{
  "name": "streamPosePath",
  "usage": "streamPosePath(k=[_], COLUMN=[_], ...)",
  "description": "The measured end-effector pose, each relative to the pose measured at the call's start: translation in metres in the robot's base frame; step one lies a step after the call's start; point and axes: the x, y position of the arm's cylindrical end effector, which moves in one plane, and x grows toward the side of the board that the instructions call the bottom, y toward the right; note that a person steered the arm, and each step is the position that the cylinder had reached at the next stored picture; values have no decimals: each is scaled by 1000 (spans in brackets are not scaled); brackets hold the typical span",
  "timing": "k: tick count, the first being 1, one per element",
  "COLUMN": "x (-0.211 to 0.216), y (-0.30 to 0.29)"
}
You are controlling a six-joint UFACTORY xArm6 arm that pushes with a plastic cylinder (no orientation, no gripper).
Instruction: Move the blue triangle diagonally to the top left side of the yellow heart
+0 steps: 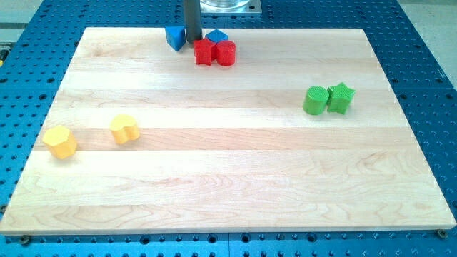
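Note:
A blue triangle lies near the board's top edge, left of centre. My tip stands right beside it, on its right, touching or nearly so. The rod runs up out of the view's top. A yellow heart lies at the view's left, well below and left of the triangle. A yellow hexagon-like block lies left of the heart.
A blue cube, a red star-like block and a red cylinder cluster just right of my tip. A green cylinder and a green star sit together at the right. The wooden board rests on a blue perforated table.

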Motion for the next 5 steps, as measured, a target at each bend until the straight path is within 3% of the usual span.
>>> streamPosePath(k=[1, 2, 3, 4, 5], x=[1, 64, 101, 71, 106], y=[-28, -83, -122, -125, -162])
